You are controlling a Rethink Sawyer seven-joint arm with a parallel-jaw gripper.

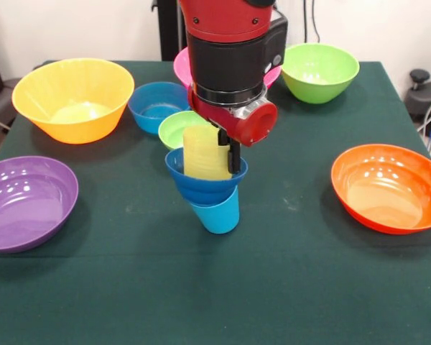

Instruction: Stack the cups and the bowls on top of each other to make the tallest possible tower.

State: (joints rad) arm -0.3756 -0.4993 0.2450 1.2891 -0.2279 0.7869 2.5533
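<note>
Nearest to me is the dark green tabletop (215,302), and its front part is bare cloth. On it, at the left edge, sits the purple bowl (25,201), and at the right edge the orange bowl (389,187); both are wide, shallow and upright. Further back on the left is the big yellow-orange bowl (73,98), and at the back right is the large green bowl (320,71). The pink bowl (183,66) is mostly hidden behind the red and black arm (230,50), so only its edges show. Beside the yellow-orange bowl is the light blue bowl (158,106), and just in front of it the small lime green bowl (181,128), close to each other. In the middle of the tabletop stands the tower: the light blue cup (219,212) is at the bottom, the dark blue bowl (201,181) sits on it, a little tilted, and the ribbed yellow cup (205,154) stands in this bowl. The hand (226,147) comes down from above onto the yellow cup, with one black finger (234,154) along the cup's right side; the other finger is hidden, so I cannot tell if the hand is clenched on the cup or released.
</note>
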